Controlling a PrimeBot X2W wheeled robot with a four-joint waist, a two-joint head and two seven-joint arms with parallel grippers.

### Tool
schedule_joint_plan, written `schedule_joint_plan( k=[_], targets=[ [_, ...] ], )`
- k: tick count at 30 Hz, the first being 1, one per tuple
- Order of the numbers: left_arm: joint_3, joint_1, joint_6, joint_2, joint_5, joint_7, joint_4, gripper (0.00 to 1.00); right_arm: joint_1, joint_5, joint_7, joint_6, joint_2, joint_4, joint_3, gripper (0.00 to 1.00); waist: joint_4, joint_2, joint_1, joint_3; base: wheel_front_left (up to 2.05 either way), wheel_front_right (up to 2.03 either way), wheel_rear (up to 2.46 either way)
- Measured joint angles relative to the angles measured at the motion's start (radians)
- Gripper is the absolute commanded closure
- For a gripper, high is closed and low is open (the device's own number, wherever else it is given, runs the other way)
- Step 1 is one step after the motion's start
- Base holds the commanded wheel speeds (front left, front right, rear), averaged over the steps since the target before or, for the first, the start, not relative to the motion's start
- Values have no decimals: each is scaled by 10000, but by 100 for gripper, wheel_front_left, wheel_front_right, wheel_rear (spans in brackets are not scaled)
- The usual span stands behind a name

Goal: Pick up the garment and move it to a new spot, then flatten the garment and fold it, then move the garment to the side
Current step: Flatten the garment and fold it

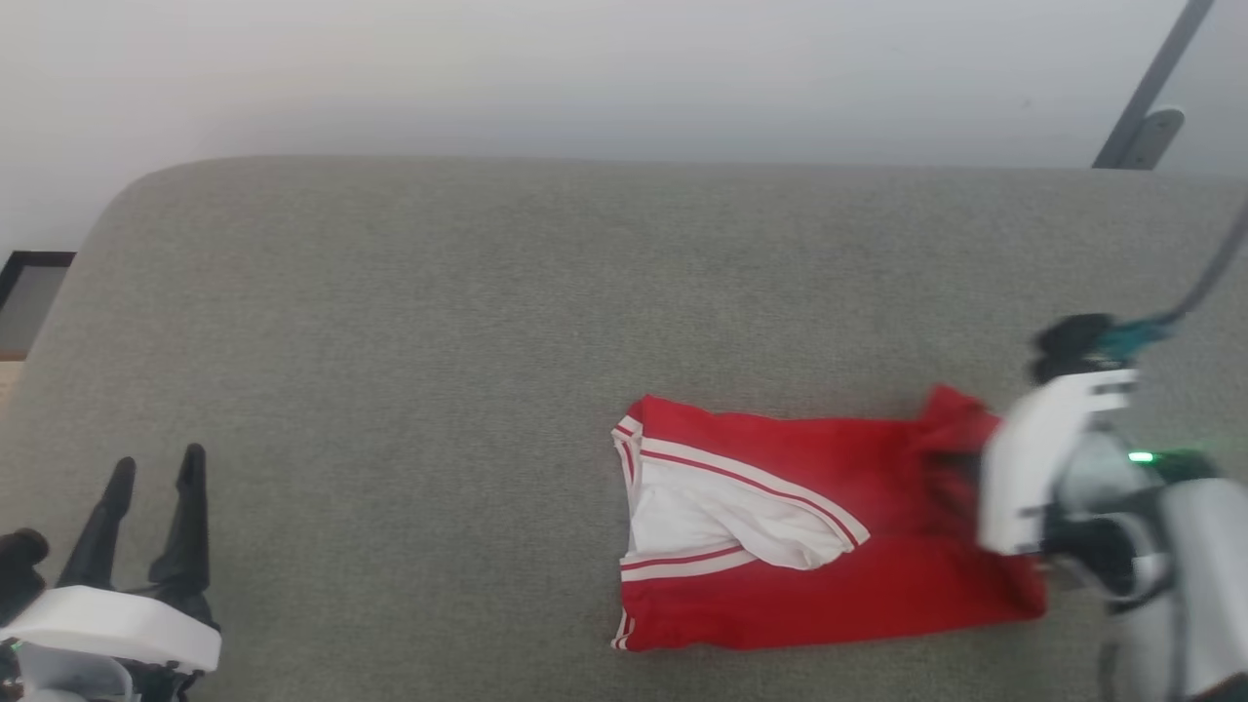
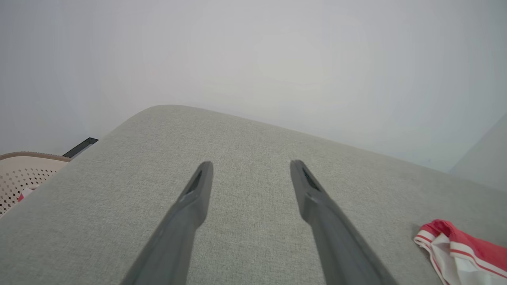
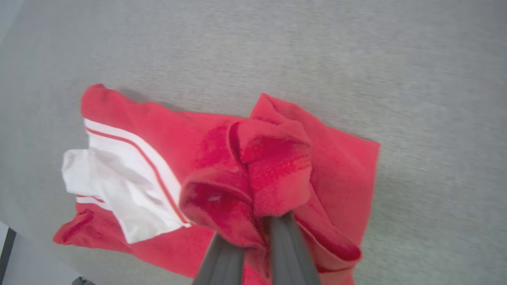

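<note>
My right tool [image 3: 259, 231] has its two dark fingers pressed close together, pinching a bunched fold of the garment [image 3: 340, 170]. The red cloth swells up over the fingertips and hides them in the right wrist view. From that pinch the fabric falls away in loose folds and lies on the grey upholstered surface [image 1: 409, 322]. The lifted part is at the end nearest my right wrist. At the far end of the garment I see a crumpled white sleeve [image 1: 721, 517] lying on top of the red body, edged with narrow red-and-white stripe trim [image 1: 751, 478]. In the head view the garment sits right of centre on the surface, towards its near edge, and the pale housing of my right wrist [image 1: 1048, 473] covers its right end. My left tool [image 2: 250, 166] is well apart from it, at the lower left of the head view. Its fingers are spread wide with nothing between them, and they hang over bare grey upholstery. Past the surface's rounded left corner, the left wrist view catches a pale perforated basket [image 2: 20, 174], and a plain light wall [image 1: 585, 68] rises behind.
</note>
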Motion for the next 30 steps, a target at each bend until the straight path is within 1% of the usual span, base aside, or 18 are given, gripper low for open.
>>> schedule_joint_plan(
  k=[3,6,9,14,17,18,19,20,21,26,30],
  targets=[
    [-151,-19,-12,-31,4,0,21,0,-1,-224,8,0,675,-192,428,100,126,0,0,-56,0,0,0],
    [-349,-116,-12,-90,21,2,67,0,-9,-410,-6,0,1256,-98,897,100,311,0,0,-115,0,0,0],
    [-550,-297,-13,-174,73,6,134,0,-100,-533,-173,0,1570,211,1290,100,550,0,0,-172,0,0,0],
    [-890,-516,-27,-288,111,15,276,0,-426,-779,-548,0,1881,986,1825,100,952,0,0,-264,0,0,0],
    [-1030,-545,-33,-318,111,15,401,0,-666,-844,-949,0,2042,1756,2031,100,1162,0,0,-373,0,0,0],
    [-1035,-552,-46,-316,111,15,426,0,-719,-849,-1062,0,2079,1921,2079,87,1188,0,0,-402,0,0,0],
    [-1035,-554,-52,-313,111,15,453,0,-774,-855,-1162,0,2105,2092,2127,56,1208,0,0,-432,0,0,0],
    [-1039,-555,-54,-305,111,15,472,0,-813,-853,-1256,0,2115,2217,2203,6,1220,0,0,-461,0,0,0],
    [-1034,-554,-54,-301,105,13,483,0,-847,-798,-1285,0,2144,2324,2236,0,1224,0,0,-492,0,0,0],
    [-861,-476,-56,-176,65,6,443,0,-951,-522,-1421,0,2180,2372,2516,0,1090,0,0,-569,0,0,0],
    [-631,-306,-56,-102,65,4,314,0,-978,-274,-1557,0,2048,1810,2502,0,882,-1,0,-617,0,0,0]
  ],
)
